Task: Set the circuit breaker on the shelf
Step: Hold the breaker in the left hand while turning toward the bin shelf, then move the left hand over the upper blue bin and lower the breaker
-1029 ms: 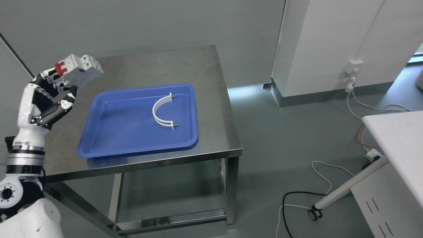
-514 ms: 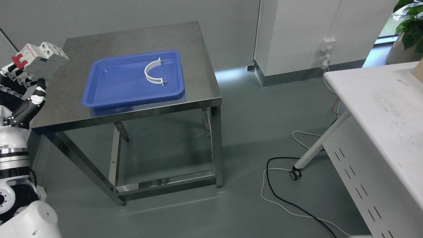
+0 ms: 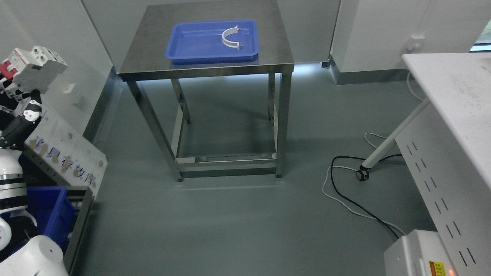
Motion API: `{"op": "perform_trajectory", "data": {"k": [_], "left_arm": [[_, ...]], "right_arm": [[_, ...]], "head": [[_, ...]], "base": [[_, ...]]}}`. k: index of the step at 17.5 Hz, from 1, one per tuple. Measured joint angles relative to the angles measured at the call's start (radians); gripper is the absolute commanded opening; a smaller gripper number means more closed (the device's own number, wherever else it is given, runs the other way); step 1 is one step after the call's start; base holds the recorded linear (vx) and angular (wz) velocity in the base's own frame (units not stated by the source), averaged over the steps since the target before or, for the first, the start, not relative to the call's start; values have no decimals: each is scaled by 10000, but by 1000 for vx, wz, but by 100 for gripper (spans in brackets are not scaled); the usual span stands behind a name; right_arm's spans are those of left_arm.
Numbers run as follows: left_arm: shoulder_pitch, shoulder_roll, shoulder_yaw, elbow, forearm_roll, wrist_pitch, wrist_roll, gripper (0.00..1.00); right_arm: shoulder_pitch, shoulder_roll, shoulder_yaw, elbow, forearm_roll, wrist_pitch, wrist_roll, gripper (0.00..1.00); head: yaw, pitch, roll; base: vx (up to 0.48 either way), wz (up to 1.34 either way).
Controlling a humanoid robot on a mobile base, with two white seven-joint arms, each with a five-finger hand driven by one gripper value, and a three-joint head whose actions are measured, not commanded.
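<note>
My left hand (image 3: 17, 103) grips the circuit breaker (image 3: 32, 67) at the picture's left edge, raised above a shelf (image 3: 76, 161) with a blue bin (image 3: 50, 214); open floor (image 3: 230, 214) separates me from the steel table (image 3: 153, 57); its blue tray (image 3: 191, 46) holds a white clamp (image 3: 230, 38) toward the right edge.

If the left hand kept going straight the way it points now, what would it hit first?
Likely the pale wall panel up and to the right, beyond the left hand and its circuit breaker; depth is unclear.
</note>
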Motion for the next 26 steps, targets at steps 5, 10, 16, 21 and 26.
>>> {"op": "perform_trajectory", "data": {"k": [5,10,16,21,26], "left_arm": [[311,-26,-409,-475,4,-36,-574,6],[579,-37,-1294,-928,5,-5,-1033,6],[689,-47,-2718,-1330,6,-92,-1061,6],[656,-52,-3771,-1504,6,458,-840,6],[-187,-56,-4398,-1585,-16,1984,-918,6]], "right_arm": [[5,0,0,2,0,3,2,100],[-9,0,0,0,0,-15,36,100],[-6,0,0,0,1,-20,6,100],[0,0,0,-1,2,-21,-2,100],[2,0,0,-1,2,-23,-3,100]], "head": [[0,0,0],[0,0,0],[0,0,0],[0,0,0],[0,0,0]], "base": [[-463,621],[-275,1284],[30,1348],[185,731],[172,375]]}}
